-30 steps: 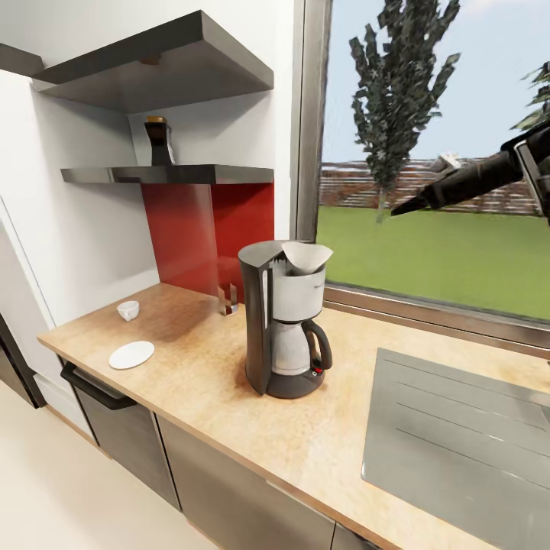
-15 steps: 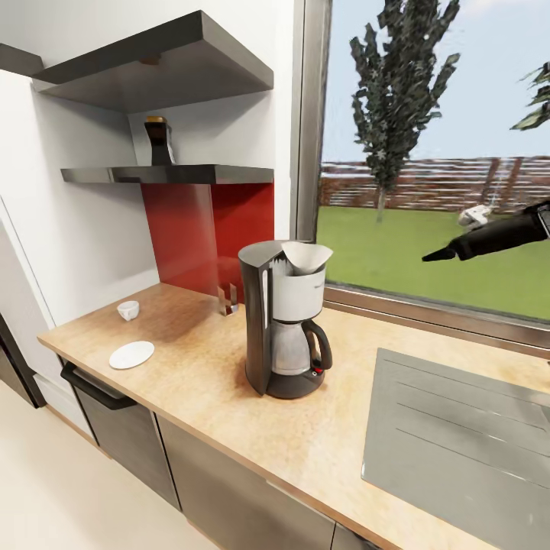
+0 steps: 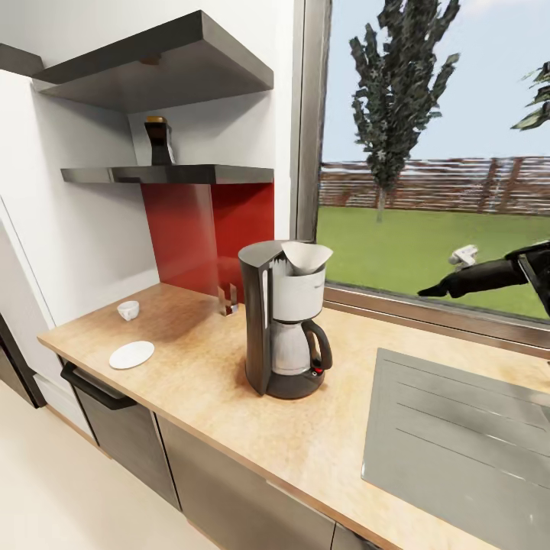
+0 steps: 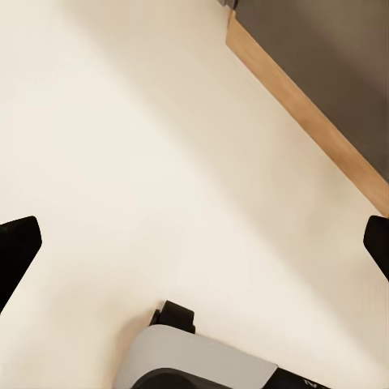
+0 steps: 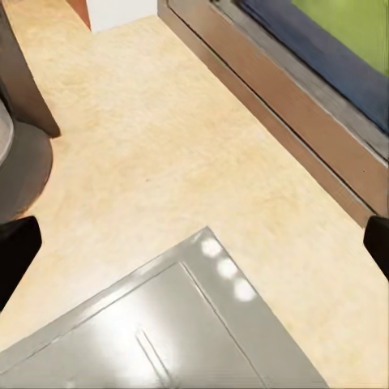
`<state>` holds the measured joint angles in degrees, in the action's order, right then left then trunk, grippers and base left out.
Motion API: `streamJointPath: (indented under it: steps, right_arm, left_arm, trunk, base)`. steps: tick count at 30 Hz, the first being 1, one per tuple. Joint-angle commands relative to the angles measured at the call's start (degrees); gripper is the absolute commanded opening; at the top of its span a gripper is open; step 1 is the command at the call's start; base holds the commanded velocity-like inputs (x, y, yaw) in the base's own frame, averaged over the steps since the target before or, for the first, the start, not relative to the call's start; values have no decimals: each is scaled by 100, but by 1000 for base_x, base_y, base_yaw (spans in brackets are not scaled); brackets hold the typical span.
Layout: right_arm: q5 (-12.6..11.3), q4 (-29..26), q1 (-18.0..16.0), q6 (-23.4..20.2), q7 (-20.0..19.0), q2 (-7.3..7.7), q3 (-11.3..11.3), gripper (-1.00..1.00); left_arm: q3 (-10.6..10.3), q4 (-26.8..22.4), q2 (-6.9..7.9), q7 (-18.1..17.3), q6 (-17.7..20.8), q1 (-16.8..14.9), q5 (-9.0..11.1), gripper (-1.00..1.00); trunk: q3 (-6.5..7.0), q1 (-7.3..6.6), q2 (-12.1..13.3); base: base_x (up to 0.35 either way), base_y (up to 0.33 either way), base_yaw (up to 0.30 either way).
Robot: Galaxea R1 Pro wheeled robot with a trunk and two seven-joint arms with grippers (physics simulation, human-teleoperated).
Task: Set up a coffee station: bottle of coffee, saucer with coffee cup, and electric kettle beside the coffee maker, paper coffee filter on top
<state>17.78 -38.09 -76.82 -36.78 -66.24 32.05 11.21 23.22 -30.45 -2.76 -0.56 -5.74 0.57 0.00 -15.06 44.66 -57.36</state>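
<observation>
Above countertop (image 3: 229,382): right claw (image 3: 441,289) spread, empty.

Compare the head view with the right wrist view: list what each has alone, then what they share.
Head view alone: the bottle on the shelf, the filter on top of the coffee maker, the cup standing apart from the saucer, and the right gripper from the side above the counter.
Right wrist view alone: both wide-apart fingertips seen from behind.
Shared: the counter, the sink, the window sill, and the coffee maker's base.
</observation>
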Motion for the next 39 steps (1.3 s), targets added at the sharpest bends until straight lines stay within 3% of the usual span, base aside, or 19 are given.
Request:
streamJointPath:
  steps: [1, 5, 9, 16, 29, 39]
  right_arm:
    - [-150, -460, 323, -40, 112, -13, -75, 100]
    - [-495, -1604, 1121, -375, 468, -42, -361, 100]
    - [-704, -2270, 1603, -727, 577, -59, -481, 100]
    - [-793, -2788, 2047, -896, 618, -61, -548, 100]
    - [-832, -2917, 2247, -936, 598, -59, -636, 100]
    - [-955, -3180, 2267, -939, 573, -65, -630, 100]
  left_arm:
    - [19, -11, -5, -6, -6, 1, -2, 100]
    - [20, -13, -5, -6, -6, 3, -1, 100]
    - [21, -13, -5, -6, -6, 2, 0, 100]
    - [19, -13, -5, -6, -6, 0, 0, 100]
    - [16, -11, -5, -6, -6, 2, -1, 100]
    - [14, -4, -5, -6, -1, 2, 0, 100]
  trunk:
    - [-6, 1, -5]
    - [-6, 1, -5]
    - [-6, 1, -5]
    - [-1, 1, -5]
    - [69, 1, -5]
    - [78, 1, -5]
  base:
    - [0, 0, 0]
    - [0, 0, 0]
    - [-21, 0, 0]
    - [-203, 41, -14]
    - [-100, 49, -173]
    - [-202, 153, -28]
